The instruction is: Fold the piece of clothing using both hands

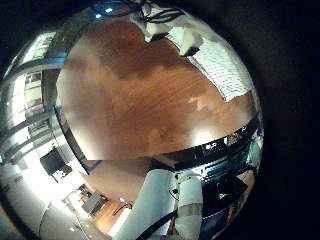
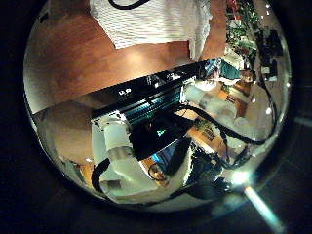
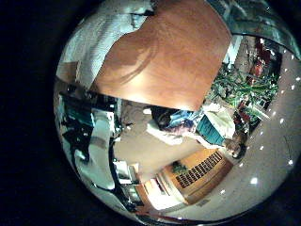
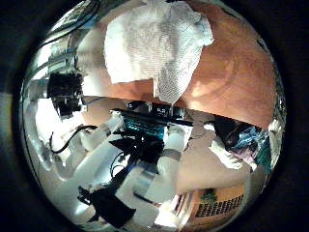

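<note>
The piece of clothing is a pale, finely patterned cloth lying crumpled on the wooden table, with a ragged edge toward the table's side. It also shows at the table's edge as a flatter cloth, as a cloth past part of my left hand, and as a cloth off to one side. Both palms hang well above the table, and the cloth is large in both thumb side views. Nothing lies against either palm. My right hand itself does not show clearly.
Bare wooden table spreads beside the cloth. Beyond the table's edge stand the robot arms' white bodies and dark equipment. A plant and room furniture lie farther off.
</note>
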